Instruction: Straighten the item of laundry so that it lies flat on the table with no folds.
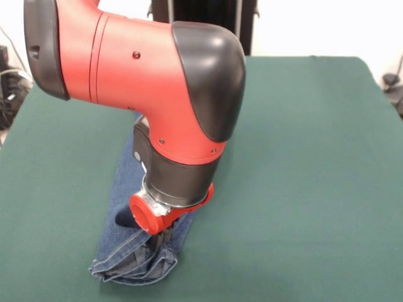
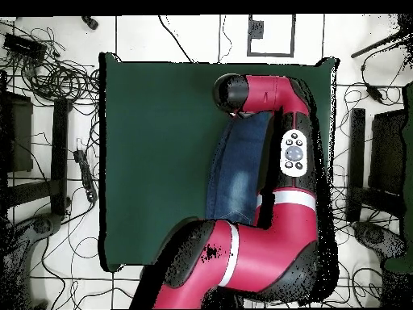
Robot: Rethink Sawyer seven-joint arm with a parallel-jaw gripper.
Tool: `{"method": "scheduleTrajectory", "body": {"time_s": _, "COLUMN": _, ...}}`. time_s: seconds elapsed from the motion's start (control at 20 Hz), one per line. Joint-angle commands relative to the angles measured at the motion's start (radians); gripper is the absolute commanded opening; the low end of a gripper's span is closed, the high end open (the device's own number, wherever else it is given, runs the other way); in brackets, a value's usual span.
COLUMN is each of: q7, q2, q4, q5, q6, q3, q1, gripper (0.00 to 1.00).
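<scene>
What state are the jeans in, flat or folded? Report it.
Folded, not flat. The jeans lie as a narrow strip on the table, their near end bunched in creases under the gripper.

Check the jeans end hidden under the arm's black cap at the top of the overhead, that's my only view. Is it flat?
Observer: Not flat. In the front view that end of the jeans is bunched into folds, with the stitched hem curled up.
Operator: Where's the gripper relative to the bunch?
Observer: The gripper is down at the bunched denim, at its edge on the picture's right. I cannot tell whether it holds cloth.
</scene>
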Motion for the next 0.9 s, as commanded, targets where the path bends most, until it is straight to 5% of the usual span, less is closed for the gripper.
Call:
{"method": "scheduleTrajectory", "body": {"time_s": 0.05, "q7": -0.077, "q2": -0.021, "q4": 0.092, "q5": 0.018, "q6": 0.037, "q3": 0.083, "q1": -0.01, "gripper": 0.0}}
{"method": "scheduleTrajectory", "body": {"time_s": 0.25, "q7": -0.071, "q2": -0.02, "q4": 0.094, "q5": 0.023, "q6": 0.025, "q3": 0.086, "q1": -0.011, "gripper": 0.0}}
{"method": "scheduleTrajectory", "body": {"time_s": 0.35, "q7": 0.022, "q2": -0.013, "q4": 0.083, "q5": 0.043, "q6": 0.008, "q3": 0.079, "q1": -0.011, "gripper": 0.0}}
{"method": "scheduleTrajectory", "body": {"time_s": 0.9, "q7": 0.246, "q2": -0.018, "q4": 0.145, "q5": 0.186, "q6": -0.32, "q3": 0.159, "q1": -0.032, "gripper": 0.0}}
